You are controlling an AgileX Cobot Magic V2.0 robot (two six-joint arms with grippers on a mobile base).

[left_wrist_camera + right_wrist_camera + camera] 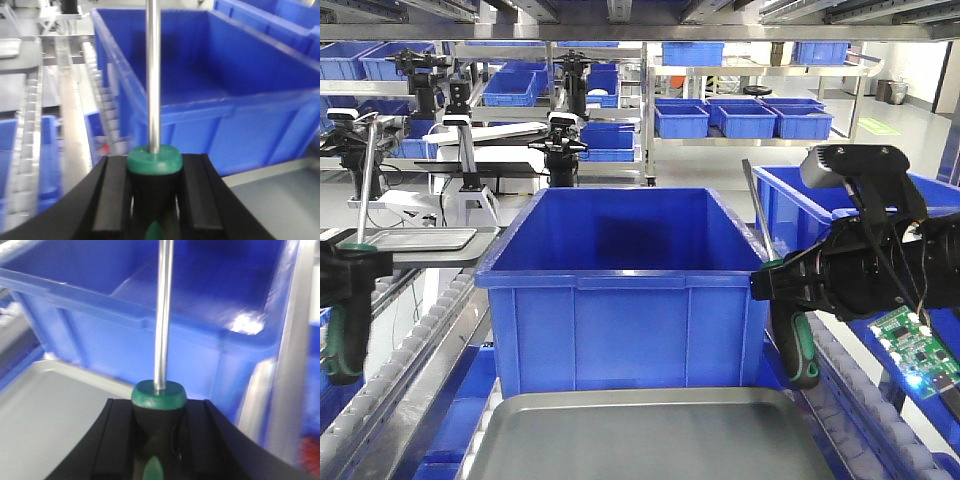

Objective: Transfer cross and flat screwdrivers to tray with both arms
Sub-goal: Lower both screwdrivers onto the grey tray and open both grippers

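My left gripper (pixel 348 268) is shut on one screwdriver (pixel 344 345) at the far left, handle hanging down and steel shaft pointing up. In the left wrist view its green collar (pixel 154 161) sits clamped between the black fingers (pixel 112 195). My right gripper (pixel 775 280) is shut on the other screwdriver (pixel 800 355), held beside the blue bin's right front corner, shaft slanting up. The right wrist view shows that handle (pixel 159 396) pinched between the pads (pixel 200 440). The grey metal tray (pixel 660 435) lies low at the front, between both grippers. Neither tip shows, so cross and flat cannot be told apart.
A deep blue bin (pixel 620 290) stands right behind the tray. Roller rails (pixel 420 340) run along both sides. More blue bins (pixel 790 205) sit to the right and on the back shelves. A second grey tray (pixel 420 240) rests at the left.
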